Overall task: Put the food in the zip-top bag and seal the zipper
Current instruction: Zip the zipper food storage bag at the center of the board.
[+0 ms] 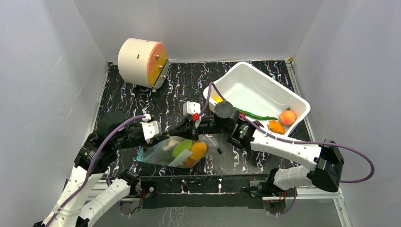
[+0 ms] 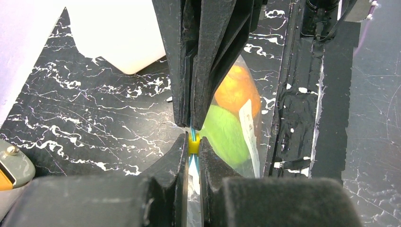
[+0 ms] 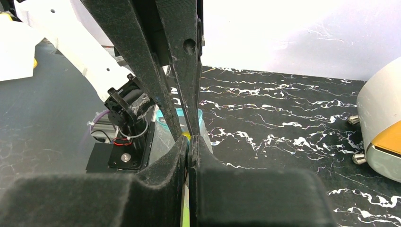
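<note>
Bag (image 1: 158, 154) holding food (image 1: 190, 150) lies near the tub (image 1: 255, 92), to its left. Left wrist view: left gripper (image 2: 193, 142) clamps the zipper (image 2: 191, 163) between closed jaws. Right wrist view: right gripper (image 3: 188, 141) pinches it likewise.

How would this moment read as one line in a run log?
left pincer: shut on zipper | right pincer: shut on zipper | zip-top bag: holds green and orange food | tub: more food inside

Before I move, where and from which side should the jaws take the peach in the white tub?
Probably the round middle of the peach, from above: it lies near a corner of the white tub, whose walls block a sideways approach.
</note>
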Available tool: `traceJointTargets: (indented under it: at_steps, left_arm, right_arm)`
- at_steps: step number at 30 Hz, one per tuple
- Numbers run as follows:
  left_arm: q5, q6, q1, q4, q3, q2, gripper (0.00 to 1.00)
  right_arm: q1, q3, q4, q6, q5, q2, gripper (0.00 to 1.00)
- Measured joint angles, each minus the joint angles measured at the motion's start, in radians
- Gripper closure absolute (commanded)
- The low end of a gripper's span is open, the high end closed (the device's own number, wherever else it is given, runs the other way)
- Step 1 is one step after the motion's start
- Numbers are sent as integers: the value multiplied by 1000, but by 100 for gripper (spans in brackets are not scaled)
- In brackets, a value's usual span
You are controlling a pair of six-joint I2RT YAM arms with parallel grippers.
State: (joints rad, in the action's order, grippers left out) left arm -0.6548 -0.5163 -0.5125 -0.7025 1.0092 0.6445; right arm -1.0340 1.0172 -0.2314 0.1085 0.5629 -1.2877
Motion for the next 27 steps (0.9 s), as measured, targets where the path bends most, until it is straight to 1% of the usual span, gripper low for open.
traceJointTargets:
  at_steps: [6,14,18,27]
  left_arm:
    - [0,0,0,-5,5,-2,100]
    - [20,-10,0,-27,12,-7,100]
    - [71,-27,0,-60,23,-33,100]
    - [132,-54,-1,-123,52,-58,100]
  right_arm:
    - [-2,0,30,21,-27,32,100]
    - [40,0,72,41,-13,69,100]
    - [104,0,80,20,34,87,100]
    - [152,-69,62,-32,66,155,100]
